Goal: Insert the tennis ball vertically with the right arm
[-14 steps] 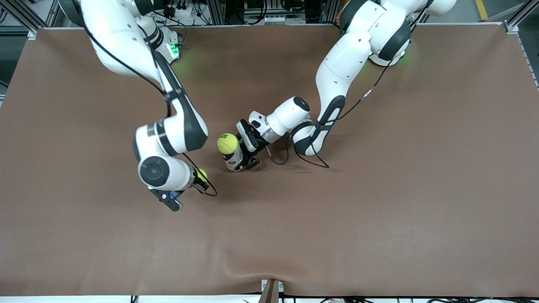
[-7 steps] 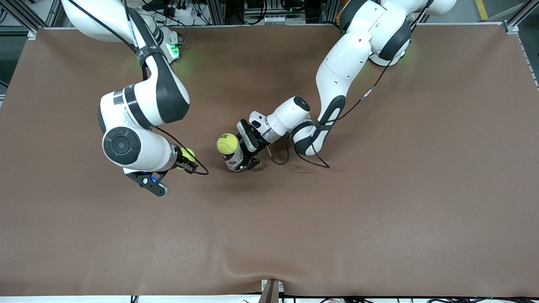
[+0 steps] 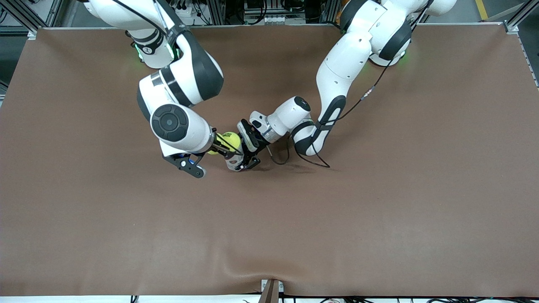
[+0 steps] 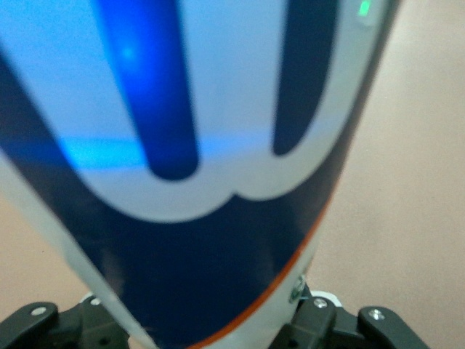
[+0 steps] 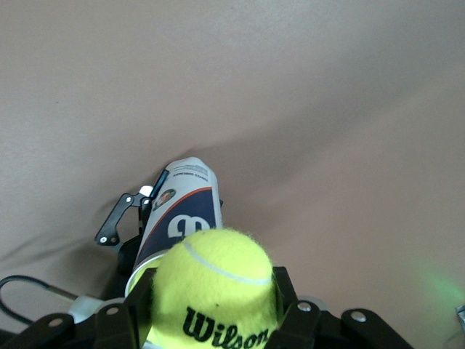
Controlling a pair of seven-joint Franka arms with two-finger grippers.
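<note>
**Ball over can mouth, right gripper loaded**

Right gripper: fingers clamped on either side of a yellow tennis ball, black "Wilson" lettering legible. It hangs directly over the ball can, which stands upright on the brown table and carries a white "W" logo on navy with small unreadable print near its base. A second tennis ball sits in the can's mouth. Left gripper: closed around the can's lower body, low at the table.

Two tennis balls show above the table, along with one ball can and two arms.
</note>
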